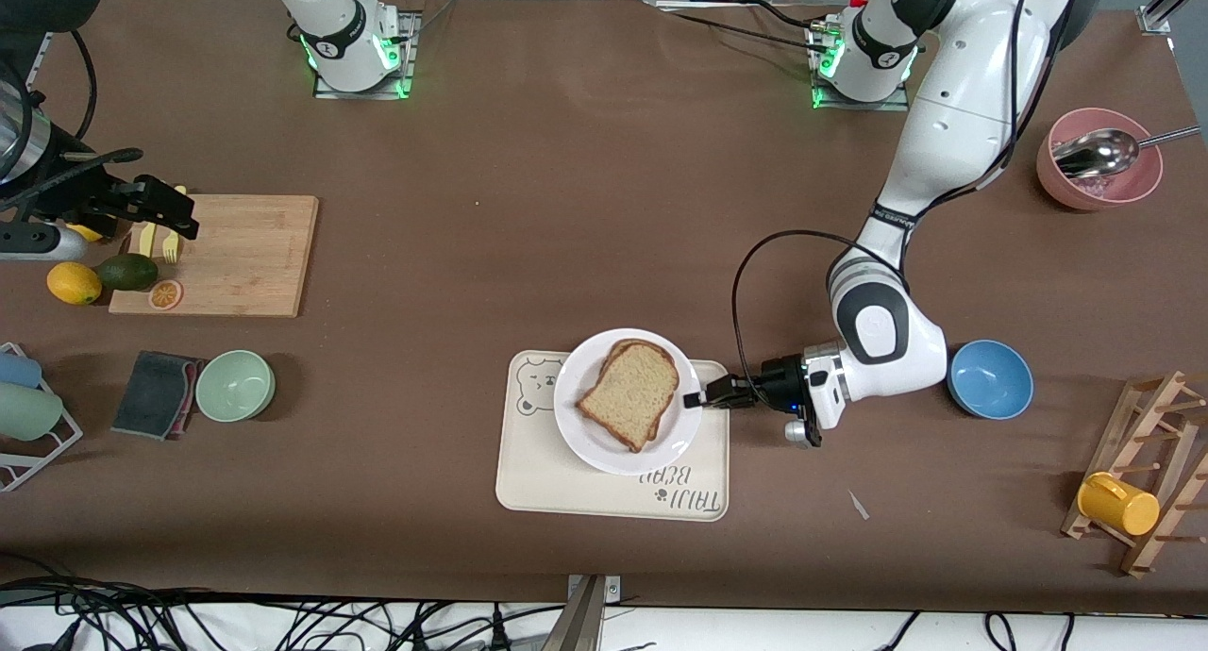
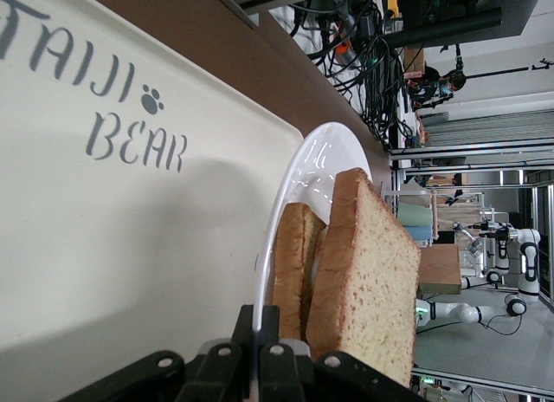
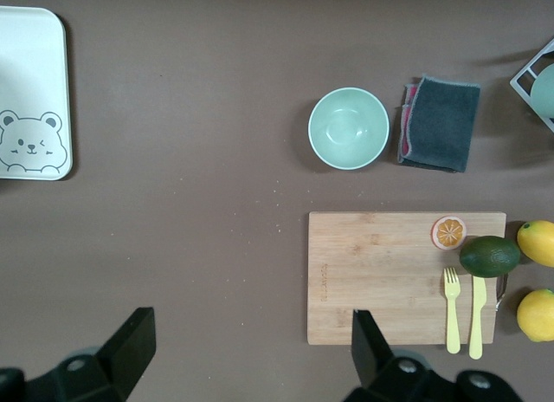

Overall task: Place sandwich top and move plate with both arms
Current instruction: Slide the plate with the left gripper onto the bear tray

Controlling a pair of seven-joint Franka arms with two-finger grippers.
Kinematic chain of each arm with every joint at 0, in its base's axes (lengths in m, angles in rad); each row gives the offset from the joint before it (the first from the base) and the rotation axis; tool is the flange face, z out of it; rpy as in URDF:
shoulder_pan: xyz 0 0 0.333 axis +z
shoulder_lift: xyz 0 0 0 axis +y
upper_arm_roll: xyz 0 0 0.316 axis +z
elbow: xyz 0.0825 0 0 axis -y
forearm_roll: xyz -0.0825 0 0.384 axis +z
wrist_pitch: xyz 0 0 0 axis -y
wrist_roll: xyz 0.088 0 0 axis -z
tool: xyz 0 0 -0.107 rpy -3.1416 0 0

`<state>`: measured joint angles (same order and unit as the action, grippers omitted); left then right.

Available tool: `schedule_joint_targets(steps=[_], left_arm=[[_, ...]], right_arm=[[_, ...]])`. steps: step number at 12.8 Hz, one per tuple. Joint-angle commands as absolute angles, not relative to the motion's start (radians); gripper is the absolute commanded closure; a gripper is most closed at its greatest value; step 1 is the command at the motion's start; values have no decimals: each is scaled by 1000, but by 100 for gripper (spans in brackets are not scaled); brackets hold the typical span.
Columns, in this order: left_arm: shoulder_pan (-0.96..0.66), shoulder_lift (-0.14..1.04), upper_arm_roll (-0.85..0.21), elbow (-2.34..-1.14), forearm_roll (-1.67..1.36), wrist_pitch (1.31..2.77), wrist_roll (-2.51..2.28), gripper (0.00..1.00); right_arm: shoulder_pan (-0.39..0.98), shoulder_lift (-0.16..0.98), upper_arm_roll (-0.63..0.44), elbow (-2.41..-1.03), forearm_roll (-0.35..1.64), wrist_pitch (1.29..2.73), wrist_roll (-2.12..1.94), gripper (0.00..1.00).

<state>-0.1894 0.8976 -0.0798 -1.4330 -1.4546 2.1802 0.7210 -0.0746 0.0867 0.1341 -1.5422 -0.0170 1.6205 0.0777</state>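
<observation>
Two slices are stacked on the plate (image 1: 604,448), the sandwich top (image 1: 630,392) uppermost, so topping looks done. The plate is held above the bear tray (image 1: 566,491). The left gripper (image 1: 696,399) is clamped on the plate's rim, seemingly to move it. The right gripper (image 3: 247,354) waits wide open and empty over the cutting board (image 1: 250,255).

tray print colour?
Grey bear face and lettering on the cream tray; clearest in the left wrist view.

White jointed arms (image 1: 944,132), black cables (image 1: 746,292)
</observation>
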Motion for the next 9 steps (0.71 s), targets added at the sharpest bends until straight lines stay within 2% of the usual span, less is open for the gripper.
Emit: schedule_joint_targets(steps=[1,6,9], left_arm=[[-196,966,-45,-1322,-1427,2161,675,100],[-207,1049,-20,-1240,-1427,2171,681,100],[-216,1065,-18,-1230,-1427,2198,684,100]], right_arm=[[-74,92,132,-1525,-23,1603,72,0],[-72,92,133,-1526,-25,1601,74,0],[-72,92,133,-1526,-25,1601,80,0]])
